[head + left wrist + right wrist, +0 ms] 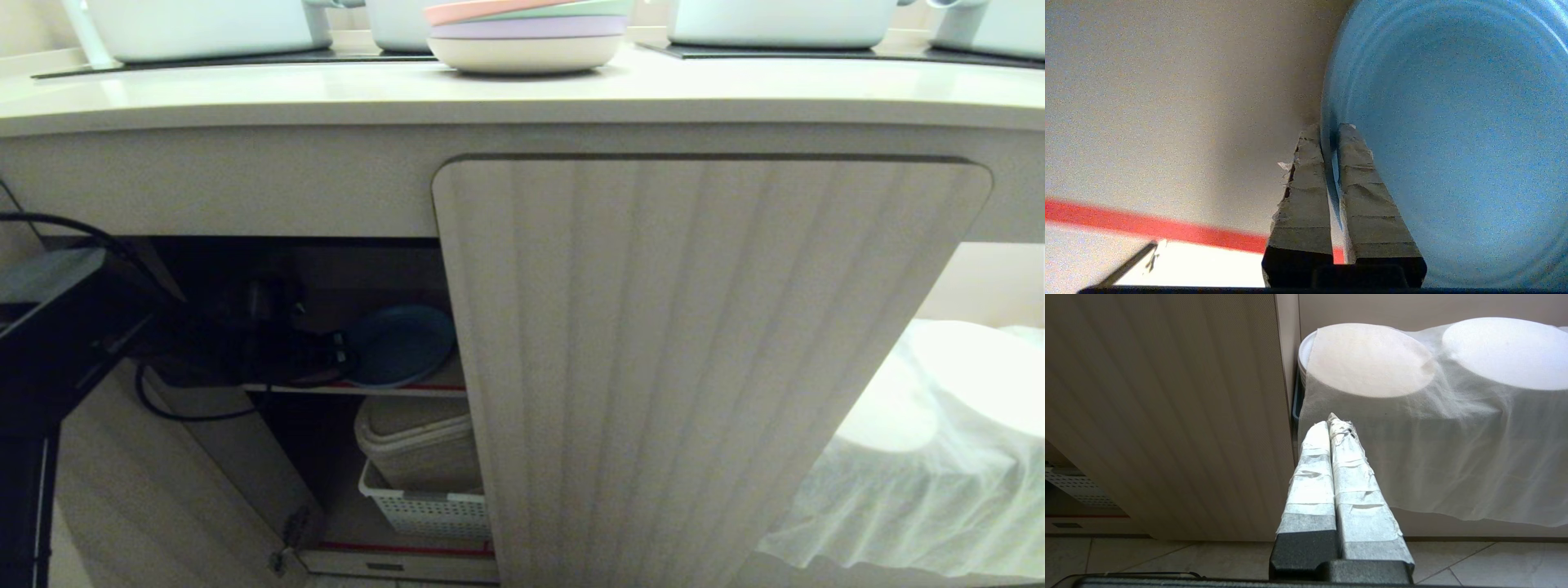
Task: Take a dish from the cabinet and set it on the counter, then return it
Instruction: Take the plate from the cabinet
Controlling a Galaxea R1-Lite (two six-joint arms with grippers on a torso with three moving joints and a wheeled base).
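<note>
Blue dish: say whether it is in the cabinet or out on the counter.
In the cabinet. The blue dish sits over the inner shelf, its rim pinched by the left gripper.

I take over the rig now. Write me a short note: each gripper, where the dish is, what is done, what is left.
Left gripper: shut on the rim of the blue dish, inside the open cabinet at its upper shelf.
Right gripper: shut, holding nothing, parked low beside the closed fluted door.
Counter: only the pastel plate stack and pots; no blue dish there.
Cannot tell whether this is the taking out or the return.
</note>
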